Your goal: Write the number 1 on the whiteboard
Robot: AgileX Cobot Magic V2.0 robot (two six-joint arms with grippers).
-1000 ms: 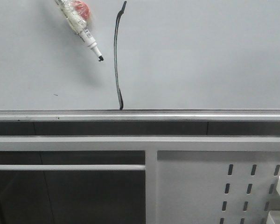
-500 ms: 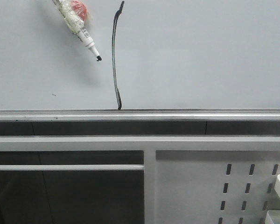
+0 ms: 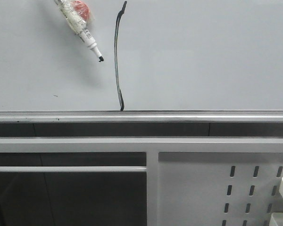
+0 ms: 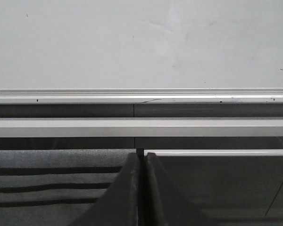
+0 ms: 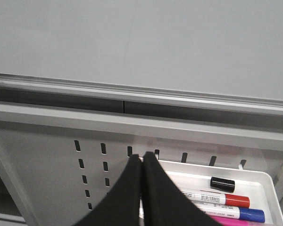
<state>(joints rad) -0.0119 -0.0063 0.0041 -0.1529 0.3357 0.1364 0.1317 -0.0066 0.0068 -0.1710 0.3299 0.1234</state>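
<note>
The whiteboard (image 3: 203, 56) fills the upper front view above its silver rail (image 3: 179, 117). The number 1 (image 3: 116, 56) is a long, thin, slightly curved black stroke with a small hook at its top, reaching down to the rail. A white marker (image 3: 85, 30), wrapped in tape with a red part, hangs tip-down just left of the stroke and is not touching it. What holds it is out of view. My left gripper (image 4: 141, 157) is shut and empty below the rail. My right gripper (image 5: 142, 157) is shut and empty in front of the slotted panel. Neither gripper shows in the front view.
A grey metal panel with slotted holes (image 3: 193, 188) stands below the board at the right. A white tray (image 5: 259, 181) on it holds a black cap (image 5: 222, 184) and red (image 5: 217, 198), blue and pink markers. A tiny dark speck (image 3: 55, 96) sits on the board at the left.
The whole front picture swayed a few pixels left and back. The marker stays beside the stroke, and the stroke is unchanged.
</note>
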